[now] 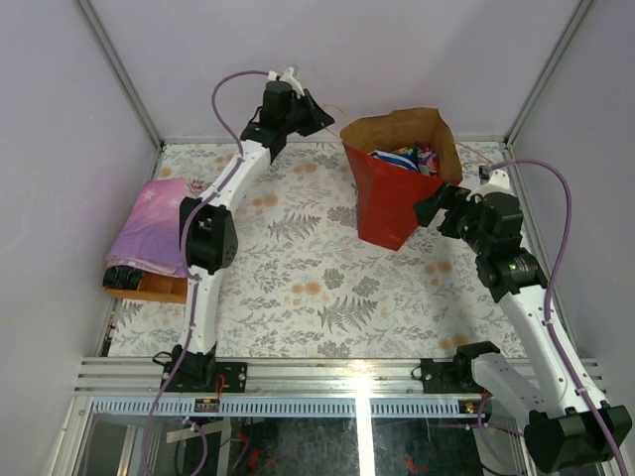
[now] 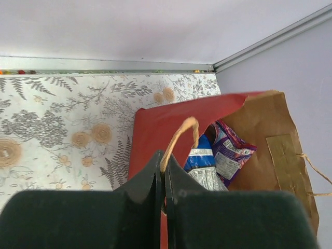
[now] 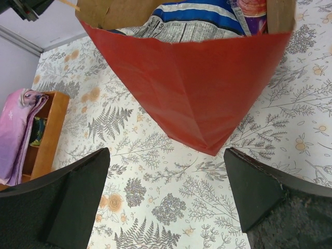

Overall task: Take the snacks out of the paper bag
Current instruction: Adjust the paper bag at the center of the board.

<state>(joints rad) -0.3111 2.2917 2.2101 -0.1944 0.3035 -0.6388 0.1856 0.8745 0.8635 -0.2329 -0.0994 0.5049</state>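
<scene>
The red paper bag (image 1: 390,193) stands upright at the back right of the table, its brown mouth open. Snacks (image 1: 408,157) fill it; the left wrist view shows a blue packet (image 2: 199,158) and a purple packet (image 2: 232,150) inside the bag (image 2: 161,119). My left gripper (image 1: 316,117) is raised beside the bag's left rim and is shut (image 2: 164,167) on the bag's thin handle (image 2: 179,136). My right gripper (image 1: 437,206) is open and empty, close to the bag's right side. In the right wrist view its fingers (image 3: 166,176) stand wide apart below the bag (image 3: 197,83), with a blue packet (image 3: 197,15) showing at the top.
An orange-brown wooden tray (image 1: 159,289) sits at the left edge with a folded pink-purple cloth (image 1: 151,226) on it; both show in the right wrist view, tray (image 3: 52,129) and cloth (image 3: 15,132). Enclosure walls stand close behind and to the right of the bag.
</scene>
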